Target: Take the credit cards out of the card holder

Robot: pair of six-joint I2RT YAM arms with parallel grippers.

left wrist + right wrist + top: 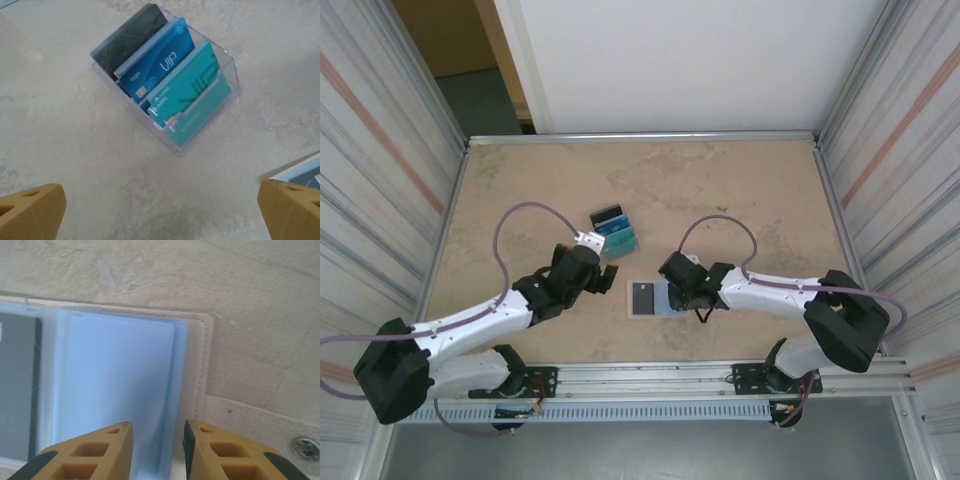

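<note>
The card holder [660, 300] lies open and flat on the table [740, 200], near its front edge and between my two arms. My right gripper [678, 292] hangs right over its right-hand half. Spread out like this, its long axis runs across the table from side to side. The dark card [643, 297] sits in the left-hand face, so from my right fingertips it lies towards the left arm's side. In the right wrist view that card [17, 390] is at the far left edge, and the light-blue leaves of the card holder [115, 370] fill the middle. The tan closure tab [260, 430] trails off to the right. My right gripper [157, 440] is narrow, with the edge of a blue leaf running into the slim gap between the jaws. The contact falls at the bottom of that view, so I cannot tell whether I am pinching that leaf or merely straddling it. The right arm is plainly the nearer one. It reaches in from the right with the forearm low across the table and the wrist bent down onto the holder. My left gripper [588, 243] stands wide and holds nothing, set further back. It is aimed at the clear stand [232, 80] of black, blue and teal cards, on an arm stretched diagonally from its base.
</note>
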